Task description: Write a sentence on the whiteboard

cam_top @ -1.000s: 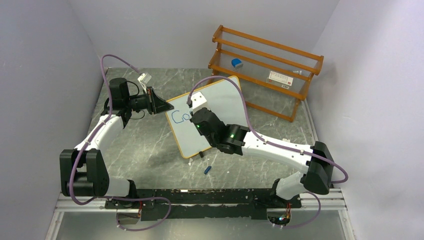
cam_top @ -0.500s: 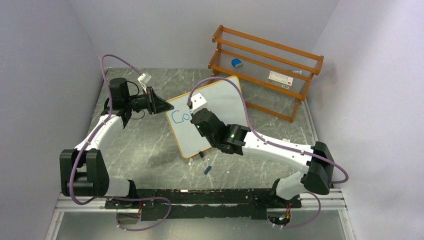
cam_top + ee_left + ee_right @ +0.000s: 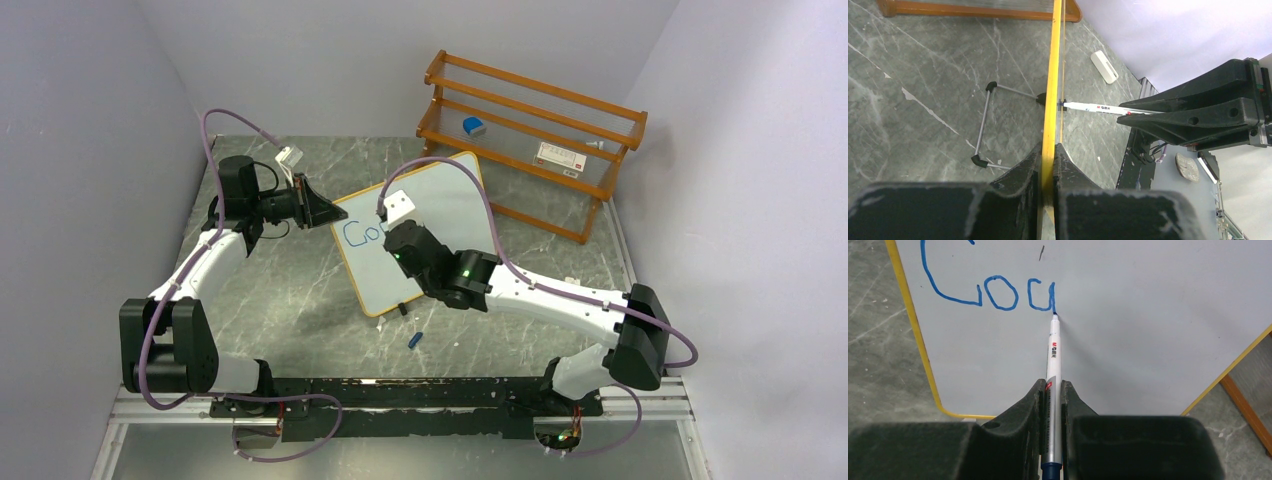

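The whiteboard (image 3: 445, 200) stands tilted on the table, its yellow-orange frame (image 3: 1052, 75) pinched edge-on by my shut left gripper (image 3: 1049, 150), which sits at the board's left corner (image 3: 325, 212). My right gripper (image 3: 1052, 387) is shut on a white and silver marker (image 3: 1053, 355). The marker's tip touches the board at the foot of the last stroke. The sentence (image 3: 998, 290) reads "Goa" in blue near the board's upper left. In the top view my right wrist (image 3: 392, 228) covers the later letters.
A blue marker cap (image 3: 415, 340) lies on the table in front of the board. An orange wooden rack (image 3: 530, 140) at the back right holds a blue eraser (image 3: 474, 126) and a white box (image 3: 560, 155). The board's wire stand (image 3: 985, 125) rests behind it.
My right gripper has crept slightly to the right along the board with the marker. The left arm and the board have not moved.
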Controlling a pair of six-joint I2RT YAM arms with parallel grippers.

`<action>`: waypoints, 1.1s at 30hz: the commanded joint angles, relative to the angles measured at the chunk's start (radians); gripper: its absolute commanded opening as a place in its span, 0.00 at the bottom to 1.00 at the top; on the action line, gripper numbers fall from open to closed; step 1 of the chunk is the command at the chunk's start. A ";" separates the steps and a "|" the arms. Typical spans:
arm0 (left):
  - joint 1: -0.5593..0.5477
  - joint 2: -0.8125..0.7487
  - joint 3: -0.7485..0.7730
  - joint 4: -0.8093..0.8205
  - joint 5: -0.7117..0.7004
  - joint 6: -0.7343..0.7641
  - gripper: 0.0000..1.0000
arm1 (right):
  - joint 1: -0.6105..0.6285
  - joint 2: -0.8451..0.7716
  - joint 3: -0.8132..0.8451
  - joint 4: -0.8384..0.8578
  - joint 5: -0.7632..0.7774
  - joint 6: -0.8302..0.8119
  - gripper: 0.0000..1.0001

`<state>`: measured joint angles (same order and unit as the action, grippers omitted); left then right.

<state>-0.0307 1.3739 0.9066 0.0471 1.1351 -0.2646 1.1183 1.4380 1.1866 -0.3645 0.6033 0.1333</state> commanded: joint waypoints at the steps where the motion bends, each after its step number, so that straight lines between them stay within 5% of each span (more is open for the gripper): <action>1: -0.025 0.017 0.008 -0.046 0.005 0.032 0.05 | -0.007 -0.025 -0.023 -0.001 0.030 0.015 0.00; 33: -0.025 0.023 0.012 -0.067 0.003 0.037 0.05 | -0.061 -0.086 -0.065 0.133 -0.080 -0.003 0.00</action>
<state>-0.0307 1.3739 0.9100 0.0334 1.1358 -0.2546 1.0595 1.3567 1.1252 -0.2722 0.5365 0.1345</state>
